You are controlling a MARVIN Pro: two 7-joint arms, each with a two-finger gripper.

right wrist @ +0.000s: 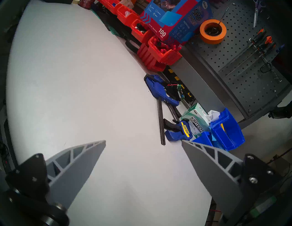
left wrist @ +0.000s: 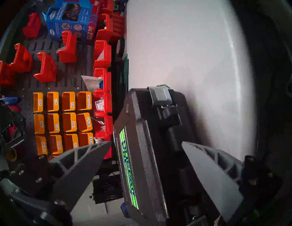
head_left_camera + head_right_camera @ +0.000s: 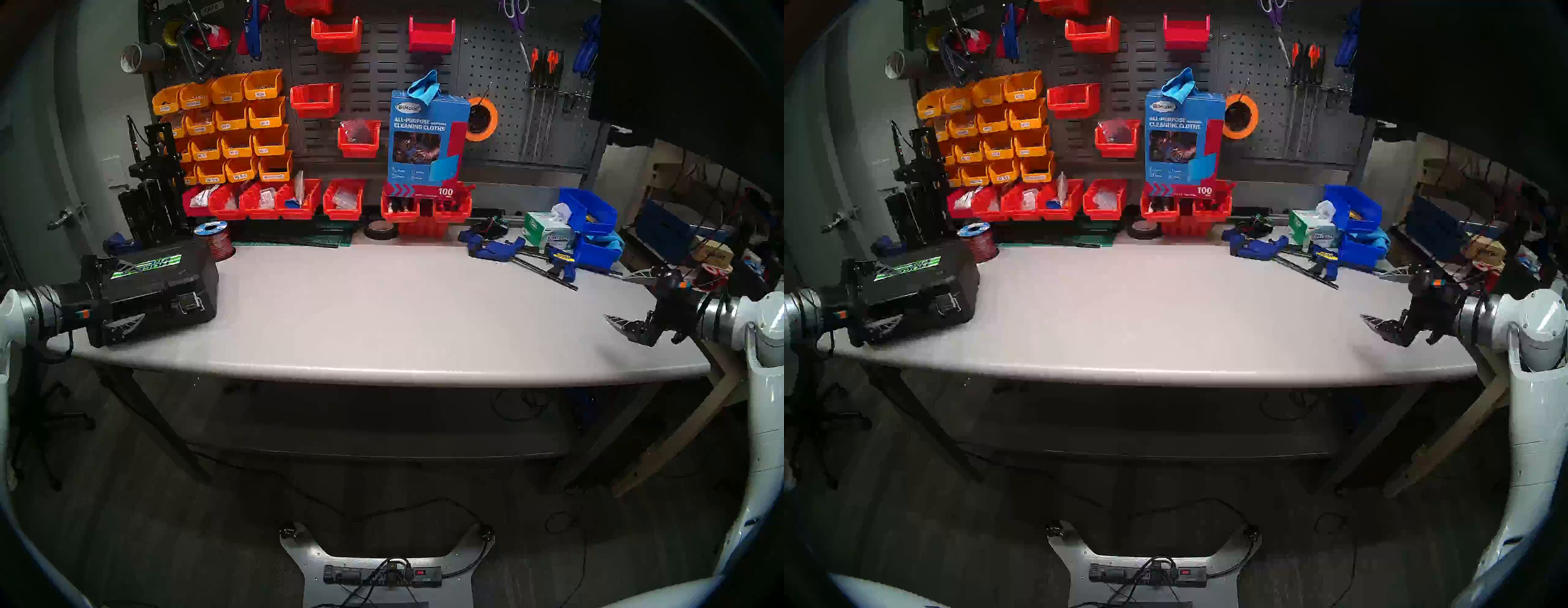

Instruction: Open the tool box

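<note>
The black tool box (image 3: 169,280) lies shut at the table's left end, its green-and-white label (image 3: 146,266) on the lid. One silver latch (image 3: 189,302) shows on its front face. It also shows in the right head view (image 3: 924,284) and the left wrist view (image 2: 142,150). My left gripper (image 3: 114,297) is open and straddles the box's left end, one finger over the lid and one in front; in the left wrist view (image 2: 146,142) the box fills the gap. I cannot tell whether the fingers touch it. My right gripper (image 3: 617,297) is open and empty above the table's right end.
A red wire spool (image 3: 216,242) stands just behind the tool box. Blue bar clamps (image 3: 500,248), a Kimtech tissue box (image 3: 547,233) and blue bins (image 3: 589,216) lie at the back right. Red bins (image 3: 297,199) and a cleaning-cloths box (image 3: 426,140) line the back. The grey table (image 3: 382,318) has a curved front edge.
</note>
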